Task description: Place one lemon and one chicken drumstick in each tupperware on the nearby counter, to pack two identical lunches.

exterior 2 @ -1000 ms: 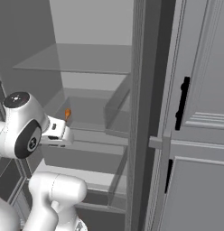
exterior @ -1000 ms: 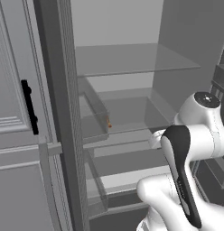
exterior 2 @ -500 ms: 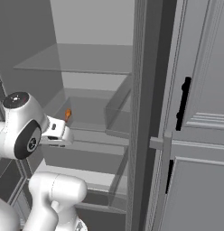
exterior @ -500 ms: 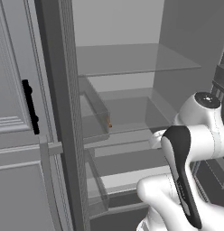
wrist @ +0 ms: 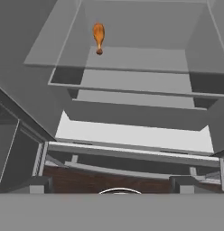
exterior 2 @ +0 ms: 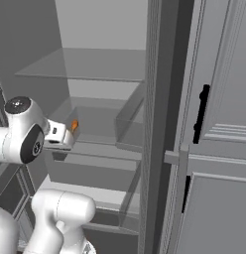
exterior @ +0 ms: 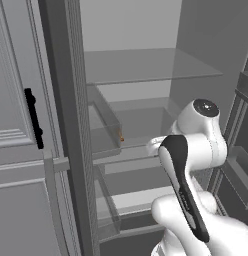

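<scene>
I face the open fridge, my tool [exterior 2: 70, 133] spread wide and holding nothing, poised outside the shelves. A drumstick [wrist: 99, 37] lies alone near the front left corner of a glass shelf [wrist: 141, 58], thick end away from me, bone end toward me. In the left base view the drumstick [exterior: 120, 135] shows as a small orange spot behind a clear bin wall. I judge I am lining up to reach in for it.

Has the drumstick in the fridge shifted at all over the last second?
No. The chicken drumstick sits at the same spot on the glass shelf, by the clear bin wall, in both base views.
</scene>
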Robot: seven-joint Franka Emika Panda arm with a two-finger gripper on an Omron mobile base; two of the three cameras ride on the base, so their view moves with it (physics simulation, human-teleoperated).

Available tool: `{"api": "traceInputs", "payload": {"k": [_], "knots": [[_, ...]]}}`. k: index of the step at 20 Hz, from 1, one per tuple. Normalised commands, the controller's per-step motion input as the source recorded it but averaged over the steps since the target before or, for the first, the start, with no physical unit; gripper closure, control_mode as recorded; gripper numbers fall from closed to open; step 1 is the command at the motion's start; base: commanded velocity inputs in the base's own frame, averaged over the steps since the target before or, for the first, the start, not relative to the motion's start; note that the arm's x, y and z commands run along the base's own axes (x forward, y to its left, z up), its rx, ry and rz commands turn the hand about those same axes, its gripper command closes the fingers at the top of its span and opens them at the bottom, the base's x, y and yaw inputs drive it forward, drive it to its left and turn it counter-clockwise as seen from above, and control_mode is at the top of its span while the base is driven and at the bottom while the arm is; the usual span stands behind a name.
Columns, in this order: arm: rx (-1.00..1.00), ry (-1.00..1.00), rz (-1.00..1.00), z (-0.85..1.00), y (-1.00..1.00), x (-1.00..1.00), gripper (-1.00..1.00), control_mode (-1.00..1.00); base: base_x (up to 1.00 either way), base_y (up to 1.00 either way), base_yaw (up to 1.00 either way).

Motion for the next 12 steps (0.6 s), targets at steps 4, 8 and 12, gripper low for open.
{"api": "traceInputs", "payload": {"k": [4, 8, 12], "knots": [[0.11, 0.00, 0.00, -0.09, 0.27, 1.00, -1.00, -1.00, 0.00, 0.00, 0.00], [-0.01, 0.01, 0.00, -0.13, 0.23, 0.73, -1.00, -1.00, 0.00, 0.00, 0.00], [-0.10, 0.00, 0.00, -0.28, 0.25, 0.97, -1.00, -1.00, 0.00, 0.00, 0.00]]}}
